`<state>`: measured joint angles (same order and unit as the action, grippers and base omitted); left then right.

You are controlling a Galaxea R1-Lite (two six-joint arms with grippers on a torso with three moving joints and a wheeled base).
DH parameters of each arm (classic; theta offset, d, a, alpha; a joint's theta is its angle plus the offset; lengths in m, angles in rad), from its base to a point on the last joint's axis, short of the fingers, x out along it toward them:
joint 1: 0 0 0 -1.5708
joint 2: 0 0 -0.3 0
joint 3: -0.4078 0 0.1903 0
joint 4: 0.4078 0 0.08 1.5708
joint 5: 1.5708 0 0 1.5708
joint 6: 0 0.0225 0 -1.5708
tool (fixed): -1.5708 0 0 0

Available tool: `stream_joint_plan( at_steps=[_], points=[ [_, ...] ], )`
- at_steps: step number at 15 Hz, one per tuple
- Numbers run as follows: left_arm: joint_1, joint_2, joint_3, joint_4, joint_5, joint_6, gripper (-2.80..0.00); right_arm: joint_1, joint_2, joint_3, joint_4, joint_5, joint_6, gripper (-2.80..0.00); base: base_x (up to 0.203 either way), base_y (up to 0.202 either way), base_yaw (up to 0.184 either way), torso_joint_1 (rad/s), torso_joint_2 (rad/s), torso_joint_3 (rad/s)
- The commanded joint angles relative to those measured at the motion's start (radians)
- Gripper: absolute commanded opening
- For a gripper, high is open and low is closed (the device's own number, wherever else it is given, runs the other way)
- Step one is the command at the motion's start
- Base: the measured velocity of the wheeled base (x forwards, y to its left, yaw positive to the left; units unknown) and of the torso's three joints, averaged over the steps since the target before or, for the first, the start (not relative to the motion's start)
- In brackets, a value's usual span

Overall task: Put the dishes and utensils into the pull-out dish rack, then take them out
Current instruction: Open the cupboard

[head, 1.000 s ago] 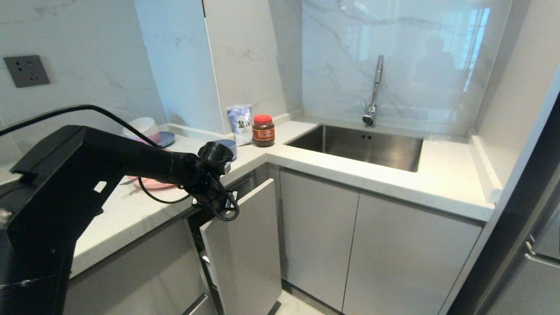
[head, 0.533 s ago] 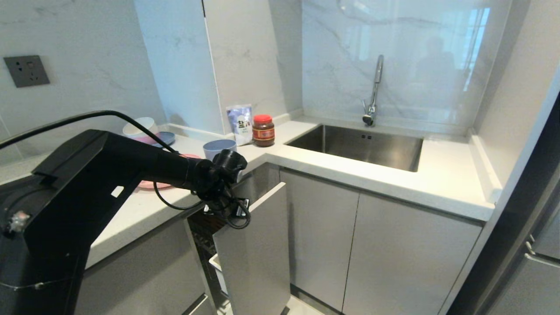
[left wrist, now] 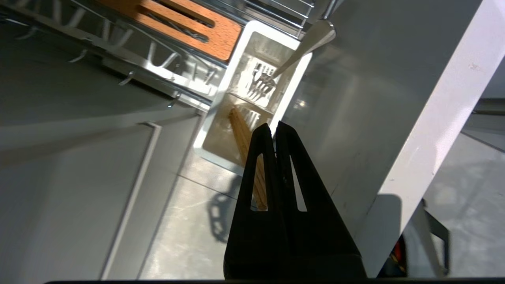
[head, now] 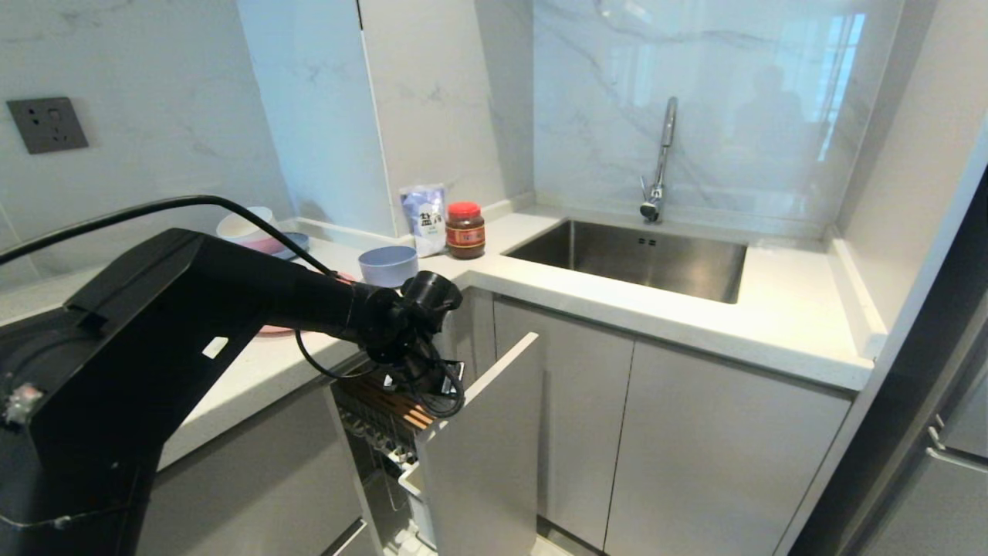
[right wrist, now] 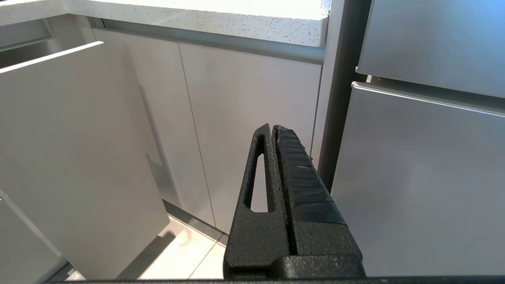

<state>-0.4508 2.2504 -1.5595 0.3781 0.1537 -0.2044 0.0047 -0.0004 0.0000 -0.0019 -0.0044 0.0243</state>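
rack [head: 386, 421] drawn out beneath the worktop's front edge, chopsticks [left wrist: 242, 138] in its white cup [left wrist: 221, 130]. left gripper [left wrist: 273, 125] pressed shut, empty, just behind the panel [head: 482, 455]. probably rolls stiffly; best pulled by the panel's top edge.

Left arm [head: 231, 293]: matte black, broad angular shell near shoulder with small slot cut-outs, tapering to round wrist joint. Thick black cable [head: 154, 208] arcs over arm; thinner black cables loop under wrist. Left pincer [left wrist: 273, 128]: two black wedge fingers, each with long triangular slot. Right pincer [right wrist: 272, 129]: same black textured wedges, one finger wrapped in black tape.
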Motion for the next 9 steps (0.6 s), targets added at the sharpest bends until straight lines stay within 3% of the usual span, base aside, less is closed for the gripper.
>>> stream_joint_plan(
  at_steps=[1, 9],
  points=[
    [-0.026, -0.008, 0.003, 0.001, -0.017, -0.027, -2.80, 0.001, -0.004, 0.002, -0.001, 0.000, 0.000, -2.80, 0.000, 0.000, 0.000, 0.000, 0.00, 0.000],
    [-0.144, -0.008, 0.042, -0.010, -0.056, -0.122, -2.80, 0.001, -0.004, 0.002, -0.001, 0.000, 0.000, -2.80, 0.000, 0.000, 0.000, 0.000, 0.00, 0.000]
  ],
)
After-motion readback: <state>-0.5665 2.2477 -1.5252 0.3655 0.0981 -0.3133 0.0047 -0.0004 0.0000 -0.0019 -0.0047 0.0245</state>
